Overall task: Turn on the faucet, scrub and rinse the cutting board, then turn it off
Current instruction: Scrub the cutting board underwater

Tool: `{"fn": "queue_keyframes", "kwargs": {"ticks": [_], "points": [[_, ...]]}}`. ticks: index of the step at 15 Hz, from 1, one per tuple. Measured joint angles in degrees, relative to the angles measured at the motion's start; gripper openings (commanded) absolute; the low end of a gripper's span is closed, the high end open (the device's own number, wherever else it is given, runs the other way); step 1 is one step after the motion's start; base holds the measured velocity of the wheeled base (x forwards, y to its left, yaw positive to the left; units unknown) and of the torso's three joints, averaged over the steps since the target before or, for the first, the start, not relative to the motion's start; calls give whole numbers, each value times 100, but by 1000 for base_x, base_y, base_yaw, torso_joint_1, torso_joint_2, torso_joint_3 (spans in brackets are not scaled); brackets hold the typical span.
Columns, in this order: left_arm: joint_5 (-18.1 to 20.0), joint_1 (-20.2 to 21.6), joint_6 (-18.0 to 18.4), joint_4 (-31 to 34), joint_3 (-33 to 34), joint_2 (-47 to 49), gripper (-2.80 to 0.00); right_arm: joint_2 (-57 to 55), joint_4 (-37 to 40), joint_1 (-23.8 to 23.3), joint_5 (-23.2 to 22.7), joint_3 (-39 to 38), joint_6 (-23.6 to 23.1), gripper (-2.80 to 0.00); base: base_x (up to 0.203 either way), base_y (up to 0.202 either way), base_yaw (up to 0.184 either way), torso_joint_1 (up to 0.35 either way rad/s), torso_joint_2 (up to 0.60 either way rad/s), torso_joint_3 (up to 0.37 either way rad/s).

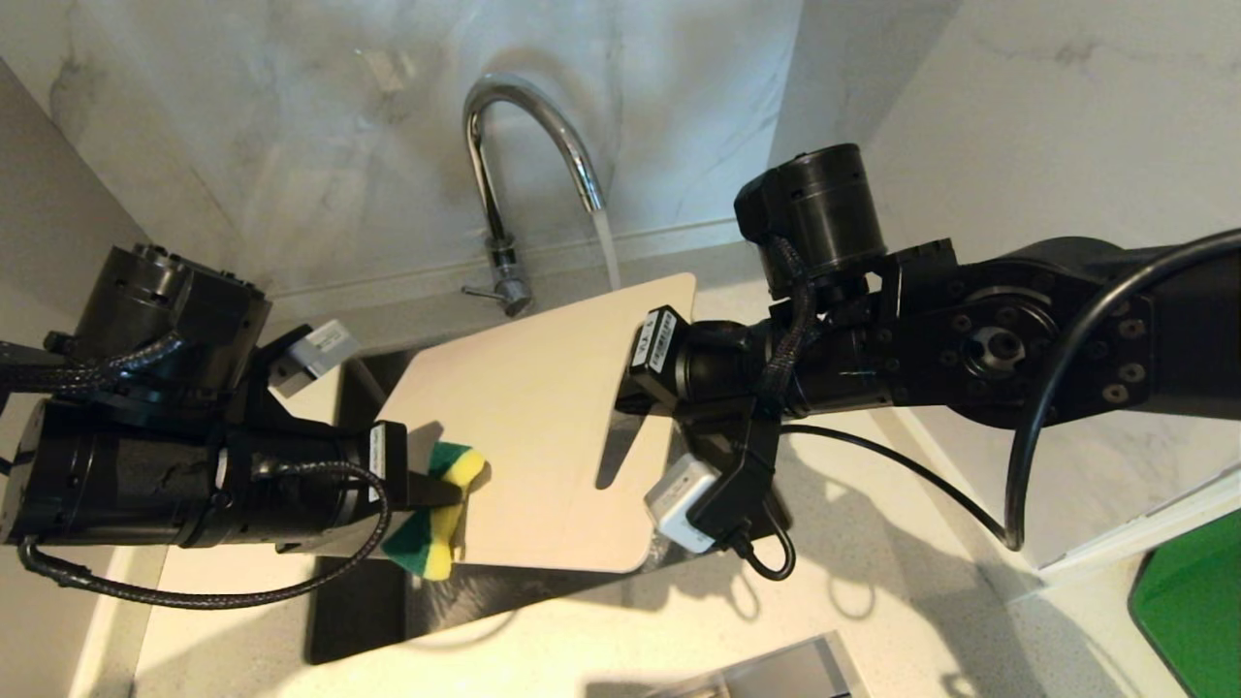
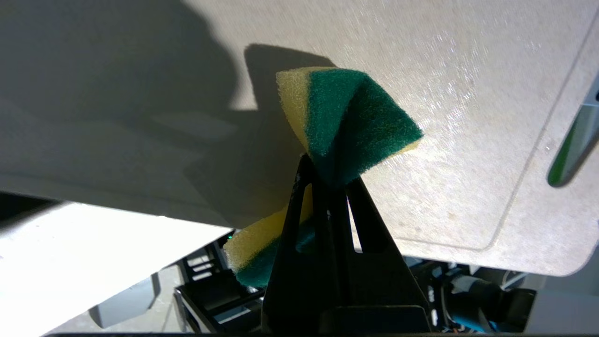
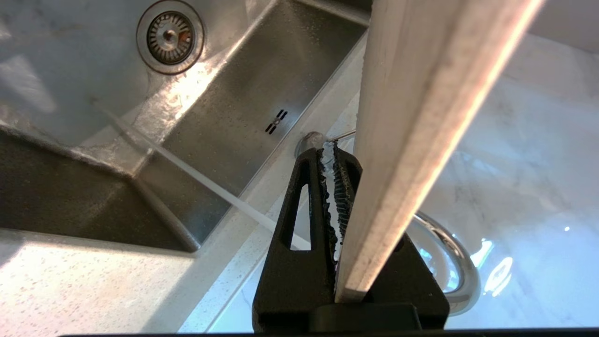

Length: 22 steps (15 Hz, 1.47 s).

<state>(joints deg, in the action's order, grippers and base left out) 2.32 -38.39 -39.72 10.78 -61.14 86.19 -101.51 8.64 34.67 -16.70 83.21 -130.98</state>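
Observation:
The chrome faucet arches over the sink, and water runs from its spout behind the far edge of the cutting board. The cream board hangs tilted over the basin, with my right gripper shut on its right edge. In the right wrist view the board's edge is wedged at the root of the gripper. My left gripper is shut on a green-and-yellow sponge, pressed against the board's near left corner. In the left wrist view the pinched sponge lies against the board's face.
The steel sink with its drain lies below the board. The faucet's side lever points left. A marble wall stands behind. Speckled countertop surrounds the basin, with a green object at the far right.

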Motion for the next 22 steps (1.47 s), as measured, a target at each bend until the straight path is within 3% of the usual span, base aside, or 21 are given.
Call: {"fn": "queue_keyframes", "kwargs": {"ticks": [5, 10, 14, 22], "points": [[-12, -6, -180, -15, 162, 35, -280, 39, 48, 0, 9, 114, -10, -280, 0, 0, 0, 0, 0, 0], [14, 262, -201, -276, 685, 46, -280, 123, 95, 2, 13, 154, -9, -280, 0, 0, 0, 0, 0, 0], [76, 780, -128, -674, 1052, 167, -280, 215, 92, 2, 12, 157, 2, -280, 0, 0, 0, 0, 0, 0], [511, 2131, 665, -1509, 1663, 881, -280, 463, 91, 6, -7, 18, 2, -280, 0, 0, 0, 0, 0, 0]]}}
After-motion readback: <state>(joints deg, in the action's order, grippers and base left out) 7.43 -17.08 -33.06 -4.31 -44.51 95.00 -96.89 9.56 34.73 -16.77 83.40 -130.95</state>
